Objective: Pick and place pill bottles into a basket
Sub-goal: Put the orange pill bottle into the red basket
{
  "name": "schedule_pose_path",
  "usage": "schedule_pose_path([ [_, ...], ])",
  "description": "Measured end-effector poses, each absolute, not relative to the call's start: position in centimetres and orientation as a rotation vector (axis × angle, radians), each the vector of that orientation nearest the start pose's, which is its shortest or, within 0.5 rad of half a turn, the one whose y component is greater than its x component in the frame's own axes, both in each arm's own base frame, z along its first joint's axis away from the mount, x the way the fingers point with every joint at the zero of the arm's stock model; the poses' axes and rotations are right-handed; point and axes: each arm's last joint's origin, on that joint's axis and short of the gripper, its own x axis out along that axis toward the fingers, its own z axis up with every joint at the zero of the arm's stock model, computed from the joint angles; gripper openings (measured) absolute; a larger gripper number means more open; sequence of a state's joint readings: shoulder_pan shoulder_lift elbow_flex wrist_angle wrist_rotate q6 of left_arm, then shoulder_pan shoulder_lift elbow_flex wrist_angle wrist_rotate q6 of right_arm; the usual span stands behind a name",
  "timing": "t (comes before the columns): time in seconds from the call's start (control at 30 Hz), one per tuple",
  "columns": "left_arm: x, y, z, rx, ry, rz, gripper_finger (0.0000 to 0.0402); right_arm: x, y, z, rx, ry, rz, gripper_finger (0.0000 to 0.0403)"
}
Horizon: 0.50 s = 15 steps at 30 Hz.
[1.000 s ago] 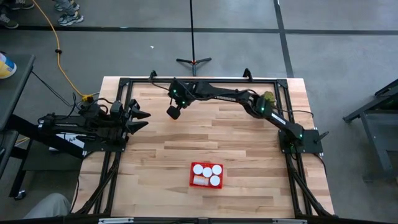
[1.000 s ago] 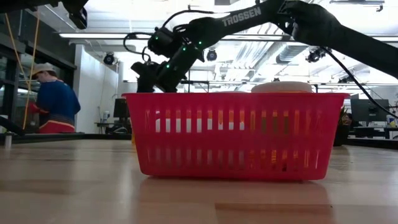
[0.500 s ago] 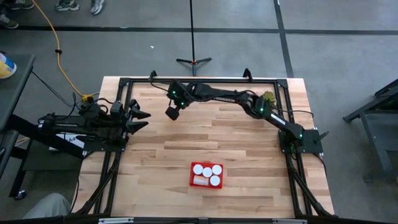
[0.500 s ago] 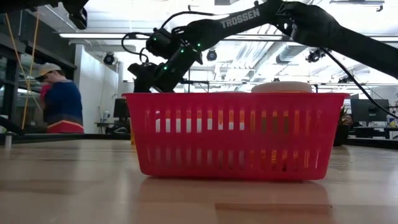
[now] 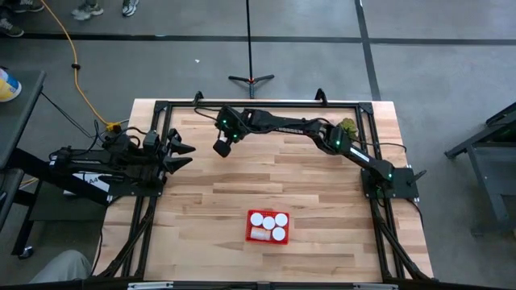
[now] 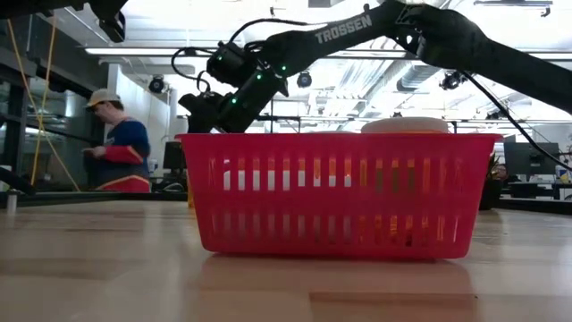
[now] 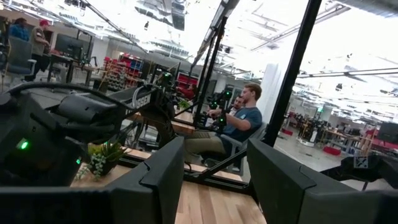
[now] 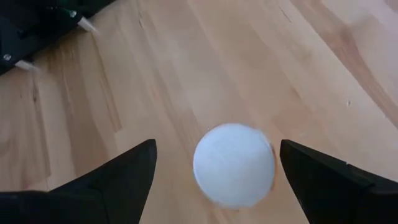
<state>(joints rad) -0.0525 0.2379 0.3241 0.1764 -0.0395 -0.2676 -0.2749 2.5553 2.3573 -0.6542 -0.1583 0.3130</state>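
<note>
A green leafy clump sits on the wooden table.

basket: on the table, at the near middle.
bottles in basket: inside the basket, some upright.
loose bottle: on the table, far behind the basket, under the right gripper.
left gripper: left of the basket, at the table's left edge.

Basket mesh blurring bottles' outlines inside.
</note>
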Motion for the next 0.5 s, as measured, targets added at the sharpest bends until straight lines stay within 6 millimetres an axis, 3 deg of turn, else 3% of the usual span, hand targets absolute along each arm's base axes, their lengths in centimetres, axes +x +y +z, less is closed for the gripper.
schedule_pose_path([
  [0.23, 9.6, -0.4, 27.2, -0.279, -0.259, -0.048, 0.0211, 54.0, -14.6, 17.1, 0.484, 0.828, -0.238, 0.0333],
  [0.5, 9.6, -0.4, 27.1, -0.285, -0.251, -0.053, 0.0211, 54.3, -14.7, 17.2, 0.497, 0.787, -0.235, 0.0333],
])
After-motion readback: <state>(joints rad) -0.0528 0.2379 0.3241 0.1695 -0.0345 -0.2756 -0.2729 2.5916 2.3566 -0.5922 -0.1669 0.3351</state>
